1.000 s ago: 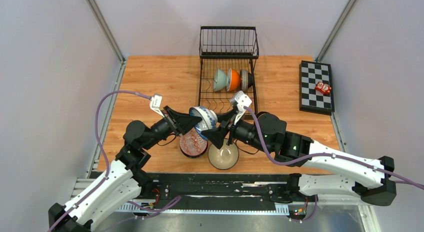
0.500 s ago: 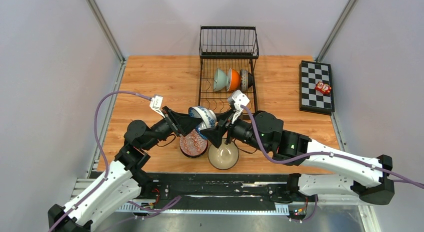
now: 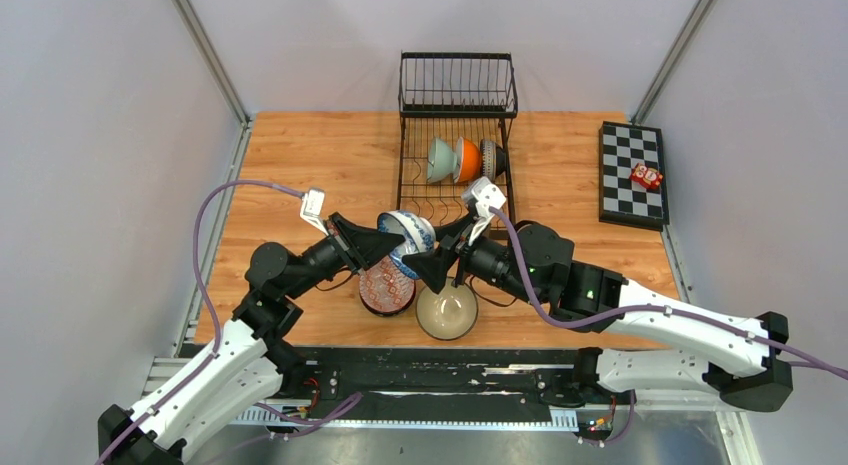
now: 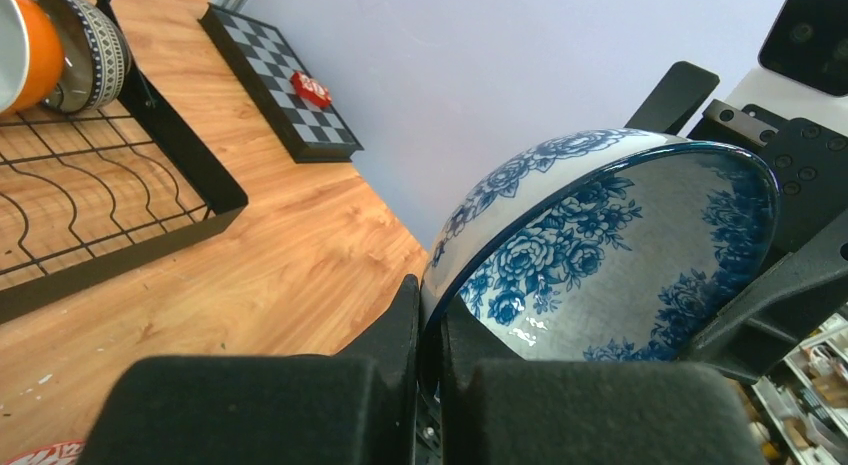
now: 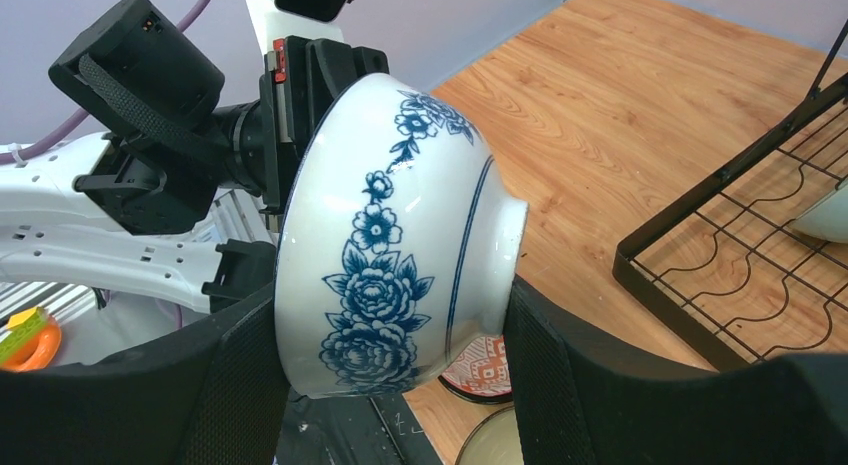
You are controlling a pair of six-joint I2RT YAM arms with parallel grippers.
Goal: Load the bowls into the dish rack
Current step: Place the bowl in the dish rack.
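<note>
A blue-and-white floral bowl point(image 3: 408, 233) hangs tilted above the table between both arms. My left gripper point(image 3: 398, 247) is shut on its rim point(image 4: 432, 315), one finger inside and one outside. My right gripper point(image 3: 422, 259) spans the same bowl point(image 5: 390, 255) from rim to foot, its wide pads point(image 5: 245, 385) against it. Below sit a red-patterned bowl point(image 3: 386, 288) and a cream bowl point(image 3: 447, 311). Behind them stands the black wire dish rack point(image 3: 456, 85), with a pale green bowl point(image 3: 440, 159), an orange bowl point(image 3: 465, 160) and a dark patterned bowl point(image 3: 489, 160) on edge in it.
A flat checkered board point(image 3: 632, 173) with a small red thing point(image 3: 646, 175) lies at the right edge. The rack's front bar point(image 5: 700, 225) is just beyond the held bowl. Grey walls close in both sides.
The bowl has stayed almost in place between the two grippers. The right wrist shifted slightly left and then back; the left arm barely moved.
</note>
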